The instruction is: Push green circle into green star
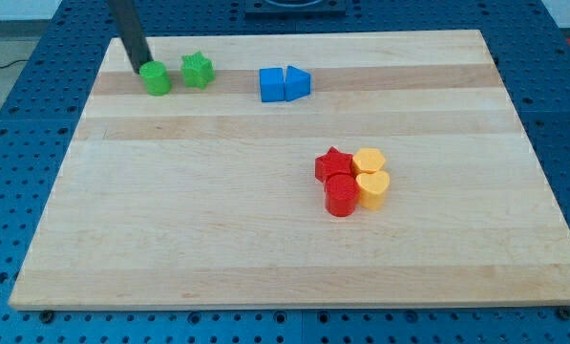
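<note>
Leaning in from the view's top left, my rod comes down onto the wooden board (218, 239) so that my tip (139, 70) sits at the left side of the green circle (155, 79), touching it or very nearly; the dark rod and the block's edge run together at that spot, so I cannot quite tell whether a sliver of gap is left. I have no jaws to open or close, only this straight rod, and it grips nothing. The green circle stands close to the board's top left corner, and the green star (198, 70) is just beside it on the view's right, a narrow strip of bare wood showing between the two, so they are near but apart. My tip, the circle and the star lie roughly in one line running left to right along the top of the board. Further right along that same top band are two blue blocks pressed together: a blue cube-like block (271, 85) on the left and a blue triangle (298, 82) on the right, touching side to side. Well apart from all of these, toward the view's lower right of centre, four blocks huddle in a tight cluster: a red star (333, 163) at upper left, a red cylinder (341, 196) below it, a yellow hexagon-like block (369, 160) at upper right, and a yellow heart (373, 188) below that, each touching its neighbours. Around the board lies a blue perforated table (36, 115).
</note>
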Robot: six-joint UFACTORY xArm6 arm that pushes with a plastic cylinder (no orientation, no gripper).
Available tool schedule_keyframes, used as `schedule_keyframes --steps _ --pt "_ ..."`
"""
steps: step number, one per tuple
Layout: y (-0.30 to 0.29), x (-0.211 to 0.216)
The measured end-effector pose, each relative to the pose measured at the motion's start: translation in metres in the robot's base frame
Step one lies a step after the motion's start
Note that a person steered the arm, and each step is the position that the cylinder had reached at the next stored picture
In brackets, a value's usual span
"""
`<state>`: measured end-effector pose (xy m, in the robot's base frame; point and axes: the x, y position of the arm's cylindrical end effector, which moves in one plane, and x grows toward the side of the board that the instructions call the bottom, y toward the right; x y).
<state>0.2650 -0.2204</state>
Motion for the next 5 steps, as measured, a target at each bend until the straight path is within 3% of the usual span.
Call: schedule_keyframes --steps 2,3,5 --pt "-0.050 0.008" --pt "-0.043 0.034" --pt "0.050 0.029"
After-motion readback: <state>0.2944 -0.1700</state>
